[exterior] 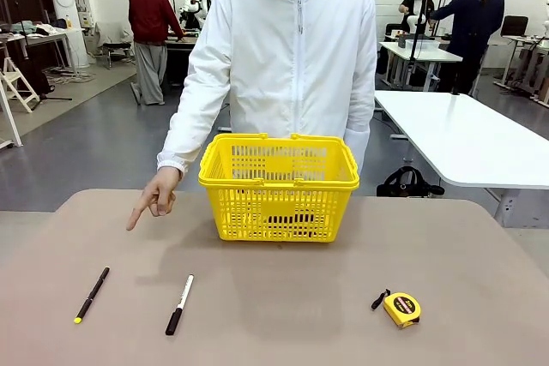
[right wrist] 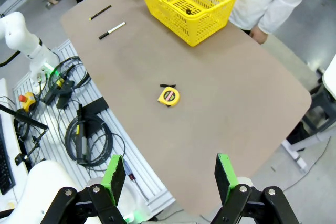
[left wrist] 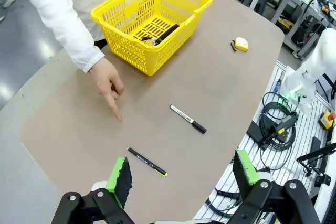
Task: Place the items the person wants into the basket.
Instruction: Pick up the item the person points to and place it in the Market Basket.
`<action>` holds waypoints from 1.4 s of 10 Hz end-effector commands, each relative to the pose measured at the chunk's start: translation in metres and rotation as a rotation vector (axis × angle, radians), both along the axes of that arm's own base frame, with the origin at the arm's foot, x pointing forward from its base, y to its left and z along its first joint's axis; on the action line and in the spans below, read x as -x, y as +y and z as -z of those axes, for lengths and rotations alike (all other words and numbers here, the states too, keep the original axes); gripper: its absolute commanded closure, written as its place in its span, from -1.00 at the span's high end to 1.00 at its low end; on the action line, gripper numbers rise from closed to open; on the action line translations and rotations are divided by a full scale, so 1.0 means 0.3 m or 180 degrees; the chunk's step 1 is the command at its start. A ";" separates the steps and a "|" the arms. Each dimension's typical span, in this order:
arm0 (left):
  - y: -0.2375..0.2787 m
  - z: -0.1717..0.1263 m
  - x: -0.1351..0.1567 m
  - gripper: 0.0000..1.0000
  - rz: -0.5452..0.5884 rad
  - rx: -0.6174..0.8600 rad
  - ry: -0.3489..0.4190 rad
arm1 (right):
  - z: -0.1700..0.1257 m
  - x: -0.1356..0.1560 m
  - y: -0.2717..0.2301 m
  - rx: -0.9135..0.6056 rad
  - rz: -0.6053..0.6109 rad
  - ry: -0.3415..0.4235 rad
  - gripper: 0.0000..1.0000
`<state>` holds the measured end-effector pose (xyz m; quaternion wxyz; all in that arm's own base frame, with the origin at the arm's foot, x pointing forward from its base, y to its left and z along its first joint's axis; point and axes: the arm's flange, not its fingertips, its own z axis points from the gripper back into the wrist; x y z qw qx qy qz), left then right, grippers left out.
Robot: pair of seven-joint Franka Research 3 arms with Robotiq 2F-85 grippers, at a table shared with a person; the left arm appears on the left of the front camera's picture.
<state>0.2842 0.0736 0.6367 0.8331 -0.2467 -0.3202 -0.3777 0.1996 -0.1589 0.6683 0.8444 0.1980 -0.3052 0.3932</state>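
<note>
The yellow basket [exterior: 257, 203] stands at the table's middle, in front of the person in white. A black object with something small and dark beside it lies on its floor. The person's hand [exterior: 154, 199] points down at the table left of the basket. Near the front left lies the slim black pen with a yellow tip [exterior: 92, 295], also in the left wrist view [left wrist: 147, 161]. My left gripper [left wrist: 182, 174] hangs open high above the pen's side of the table. High over the table's other end my right gripper [right wrist: 169, 174] is open, nothing between its fingers.
A white marker with a black cap [exterior: 179, 304] lies just right of the pen. A round yellow tape measure [exterior: 401, 308] sits at the front right. Cables and boxes [left wrist: 275, 124] lie on the robot's side beyond the table edge.
</note>
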 end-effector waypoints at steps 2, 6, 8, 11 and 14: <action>0.000 0.000 0.000 1.00 0.0000 0.0000 0.0000 | -0.003 0.000 0.004 -0.0070 -0.0080 -0.0032 0.78; -0.258 0.271 -0.151 1.00 -0.1254 -0.1703 0.0869 | -0.003 0.000 0.004 -0.0070 -0.0080 -0.0032 0.78; -0.332 0.424 -0.174 1.00 -0.1475 -0.1844 0.1178 | -0.003 0.000 0.004 -0.0070 -0.0080 -0.0032 0.78; -0.400 0.633 -0.223 1.00 -0.1644 -0.1837 0.1427 | -0.003 0.000 0.004 -0.0070 -0.0080 -0.0032 0.78; -0.452 0.792 -0.249 1.00 -0.1542 -0.1740 0.1645 | -0.003 0.000 0.004 -0.0070 -0.0080 -0.0032 0.78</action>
